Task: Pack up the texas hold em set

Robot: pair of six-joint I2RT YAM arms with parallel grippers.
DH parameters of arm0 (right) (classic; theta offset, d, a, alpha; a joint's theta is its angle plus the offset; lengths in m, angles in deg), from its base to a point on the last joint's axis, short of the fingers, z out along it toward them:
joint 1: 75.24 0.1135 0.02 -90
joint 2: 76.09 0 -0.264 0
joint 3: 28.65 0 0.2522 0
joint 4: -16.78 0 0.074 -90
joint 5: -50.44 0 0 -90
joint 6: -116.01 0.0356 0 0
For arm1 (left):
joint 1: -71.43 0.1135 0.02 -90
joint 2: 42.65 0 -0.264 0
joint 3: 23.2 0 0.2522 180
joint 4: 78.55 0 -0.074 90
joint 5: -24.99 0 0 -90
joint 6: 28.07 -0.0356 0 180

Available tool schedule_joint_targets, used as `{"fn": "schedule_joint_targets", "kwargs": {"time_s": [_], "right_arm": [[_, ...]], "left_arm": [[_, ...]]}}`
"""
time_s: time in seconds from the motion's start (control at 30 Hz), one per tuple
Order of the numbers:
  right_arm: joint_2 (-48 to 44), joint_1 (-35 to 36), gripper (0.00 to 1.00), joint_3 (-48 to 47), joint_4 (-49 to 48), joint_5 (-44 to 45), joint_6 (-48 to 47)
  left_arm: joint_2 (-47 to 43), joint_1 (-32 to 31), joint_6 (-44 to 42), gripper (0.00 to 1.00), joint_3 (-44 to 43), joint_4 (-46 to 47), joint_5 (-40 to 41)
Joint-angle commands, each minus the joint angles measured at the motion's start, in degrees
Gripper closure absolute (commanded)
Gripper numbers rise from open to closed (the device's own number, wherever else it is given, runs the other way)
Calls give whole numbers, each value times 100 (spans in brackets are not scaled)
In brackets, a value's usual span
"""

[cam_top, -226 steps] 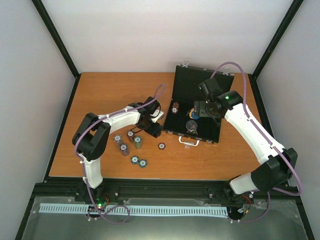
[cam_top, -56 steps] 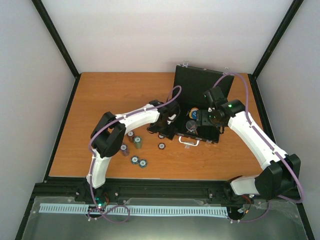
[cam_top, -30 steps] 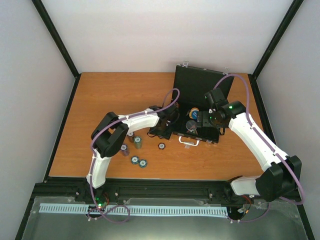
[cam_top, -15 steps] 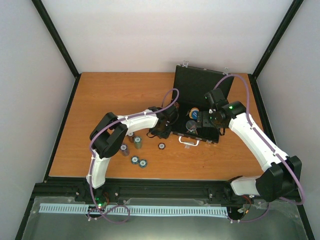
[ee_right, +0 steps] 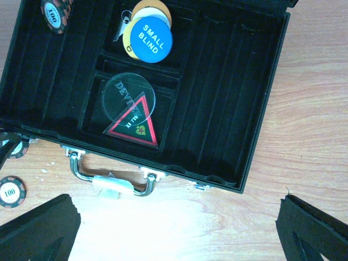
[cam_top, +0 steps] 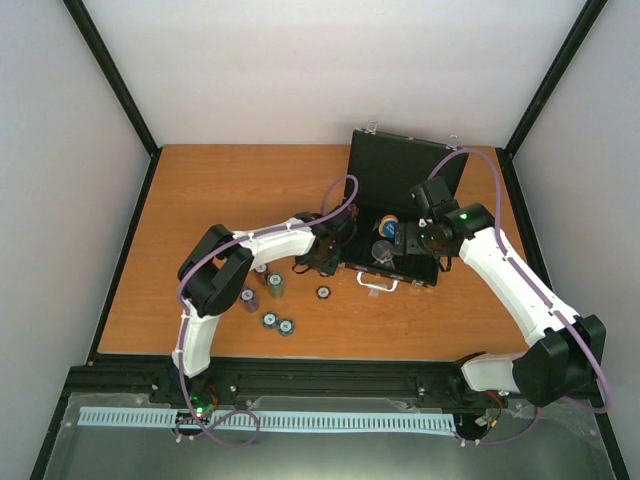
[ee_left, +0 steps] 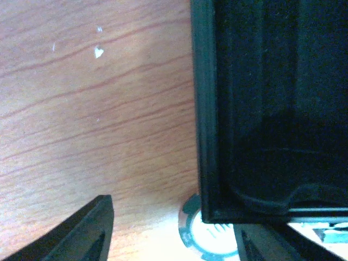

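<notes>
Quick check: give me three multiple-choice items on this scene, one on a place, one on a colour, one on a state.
1. Where is the blue disc? A. inside the case B. outside it, to its left C. outside it, in front
2. What colour borders the triangle token? A. green B. red C. white
3. How is the right gripper? A. shut on the blue disc B. shut, empty C. open, empty
Answers: 1 A, it lies in a middle compartment; 2 B, a red edge shows around it; 3 C, its fingers stand wide apart, gripping nothing.
</notes>
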Motion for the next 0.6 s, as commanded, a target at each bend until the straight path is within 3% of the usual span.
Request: {"fn": "schedule_joint_targets", "kwargs": {"time_s": [0.0, 0.07, 0.13, 0.57], "right_arm": [[-145, -48, 0, 30, -56, -1, -17], [-155, -53, 0, 46, -56, -13, -14], [-174, -48, 0, 73, -68, -23, 10], [-304, -55, 0, 251, -112, -58, 86]], "left_arm": [[350, 16, -94, 28, 185, -760, 87], [236, 17, -125, 19, 220, -805, 103], [159, 13, -149, 17, 335, -807, 83], [-54, 18, 76, 19, 1252, -723, 112]]}}
